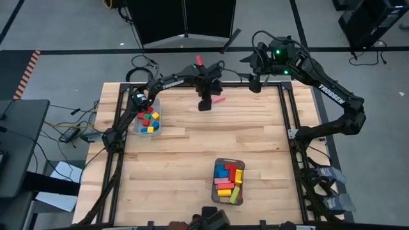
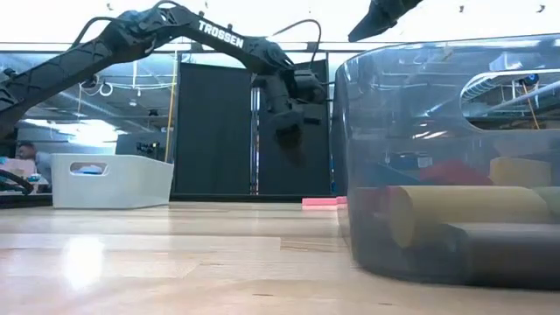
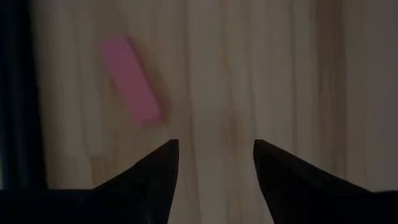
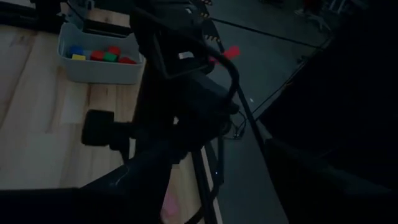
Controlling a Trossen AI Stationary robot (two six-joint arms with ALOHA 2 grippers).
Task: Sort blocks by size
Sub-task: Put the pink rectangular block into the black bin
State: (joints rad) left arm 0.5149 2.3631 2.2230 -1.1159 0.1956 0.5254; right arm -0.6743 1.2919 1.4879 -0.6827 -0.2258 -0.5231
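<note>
A pink bar [image 1: 219, 100] lies flat on the wooden table near its far edge; it also shows in the left wrist view [image 3: 132, 79] and the low view [image 2: 319, 203]. My left gripper [image 1: 205, 104] hovers open above the table just left of the bar, pointing down, empty; the wrist view [image 3: 216, 155] shows its fingers apart over bare wood. My right gripper [image 1: 254, 83] hangs raised over the table's far edge, right of the bar. A grey tray [image 1: 146, 121] at the left holds small cubes. A second tray [image 1: 229, 181] near the front holds longer bars.
The bar tray [image 2: 437, 175] fills the right of the low view, and the cube tray [image 2: 114, 179] stands at the left. A red piece [image 1: 197, 60] is fixed to my left arm. Bare wood lies between the two trays.
</note>
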